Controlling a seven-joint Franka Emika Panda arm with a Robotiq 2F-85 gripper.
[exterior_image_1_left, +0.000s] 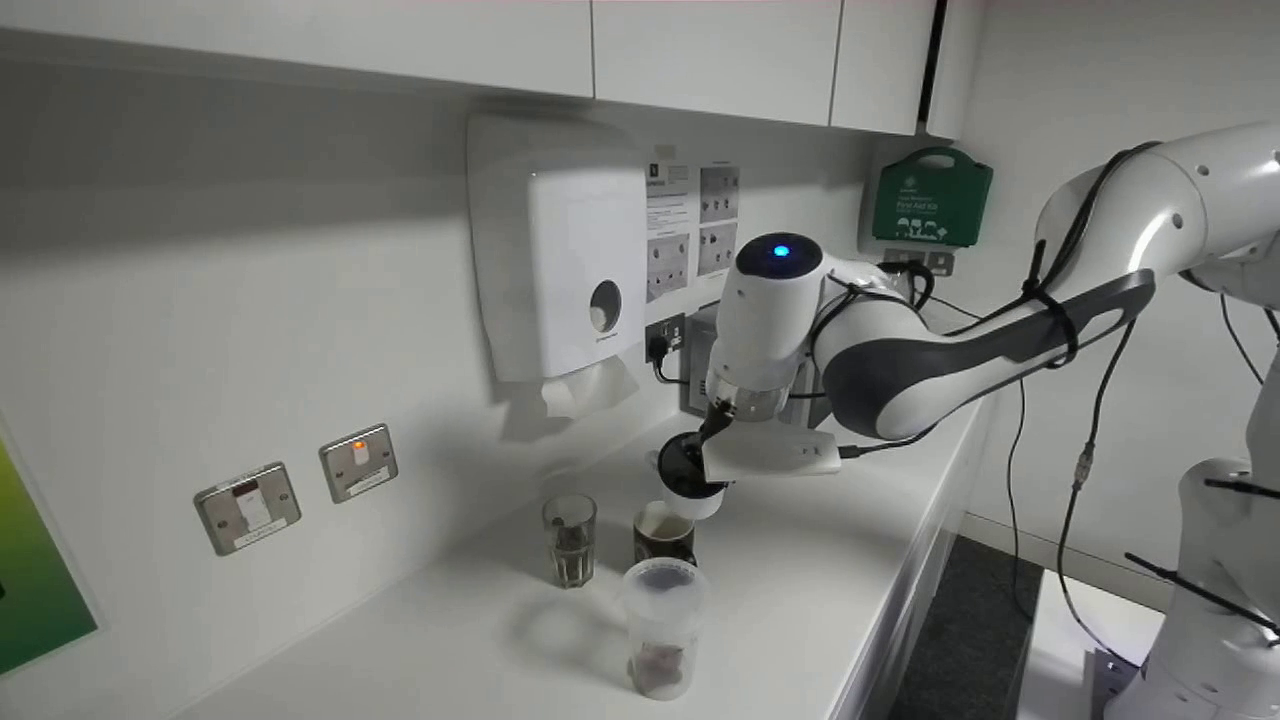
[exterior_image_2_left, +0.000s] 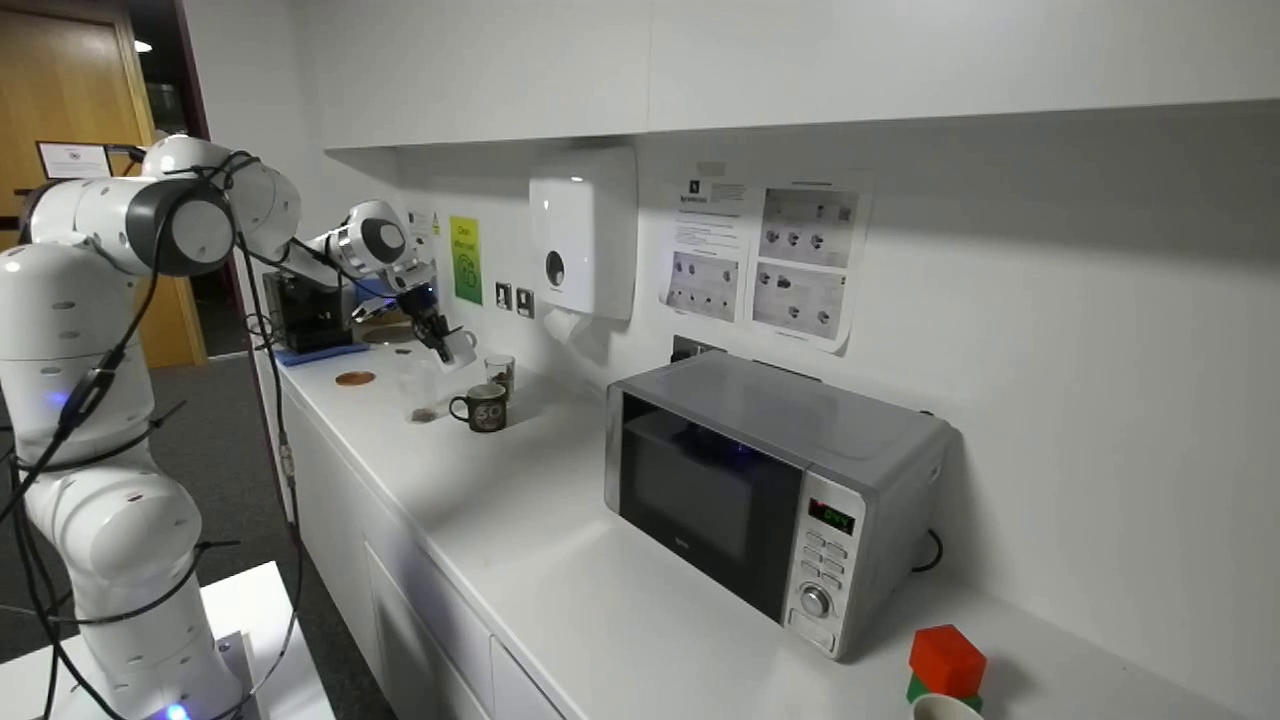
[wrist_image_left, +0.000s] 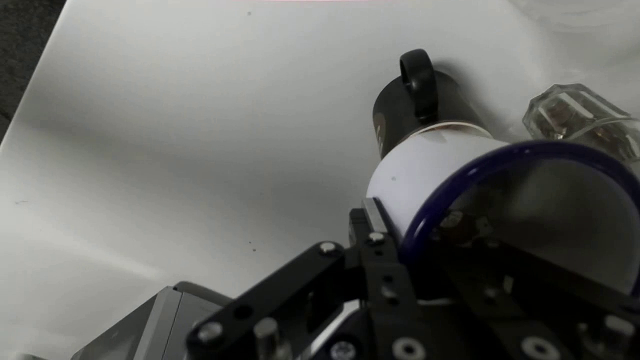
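- Tool (wrist_image_left: 400, 237) clenched on the wall of the blue-rimmed mug (wrist_image_left: 530, 200): one finger against the white outside, the other apparently within the mouth, where it is dark.
- This blue-rimmed mug hangs above the counter (exterior_image_1_left: 790, 560), not touching it, reaching rightward from the fingertips in the wrist view; its axis leans off vertical, mouth turned up toward that camera.
- What counts most, I judge, is how it sits against the dark mug (wrist_image_left: 400, 115): the held one's lower end points that way and partly hides it. In both exterior views they appear close; whether they touch I cannot tell.
- The dark mug stands upright on the counter, with the drinking glass (exterior_image_1_left: 570, 540) near it, also upright.
- Clear plastic container (exterior_image_1_left: 663, 625) stands upright near both.
- Grey microwave (exterior_image_2_left: 740, 460) is well apart, farther along the same surface.
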